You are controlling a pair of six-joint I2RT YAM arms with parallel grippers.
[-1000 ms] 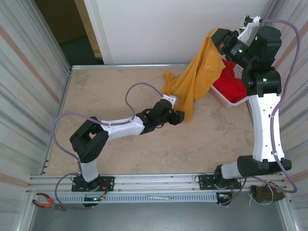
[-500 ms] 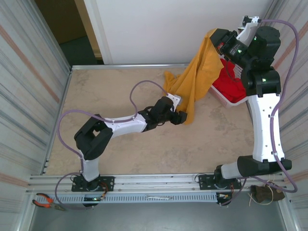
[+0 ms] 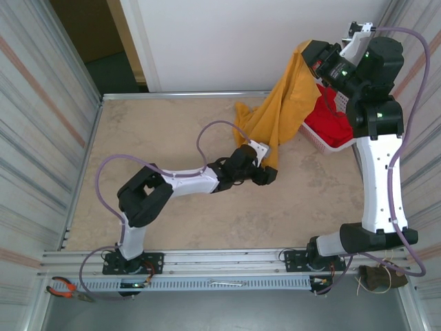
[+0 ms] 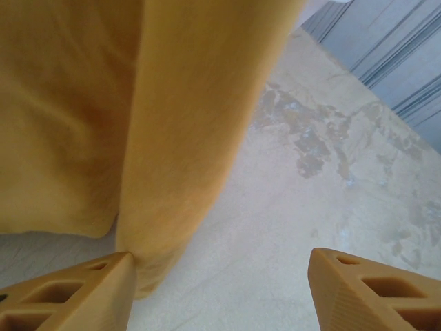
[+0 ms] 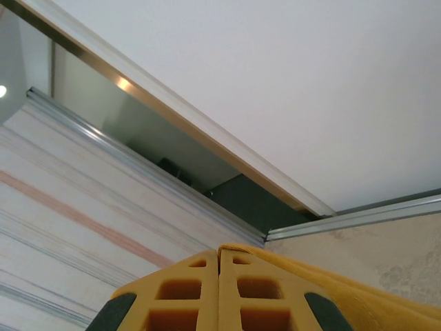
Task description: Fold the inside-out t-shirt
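Place: robot lab or workshop cell.
Walls: pink and grey stripes at 9 and 3 o'clock.
Mounting: aluminium rail (image 3: 227, 256) at 6 o'clock, arm bases (image 3: 129, 262) bolted on.
Tools: red-handled pliers (image 3: 65, 287) at 7 o'clock.

Clutter at table (image 3: 151, 138) edges.
Red garment (image 3: 328, 124) in white basket (image 3: 318, 142) far right; orange-handled pliers (image 3: 63, 286) near left, on rail (image 3: 186, 283).

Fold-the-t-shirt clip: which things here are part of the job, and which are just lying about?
Job: mustard-yellow t-shirt, hanging from the shut right gripper; open left gripper at its lower edge.
Lying about: red garment in the white basket; pliers at the near left corner.
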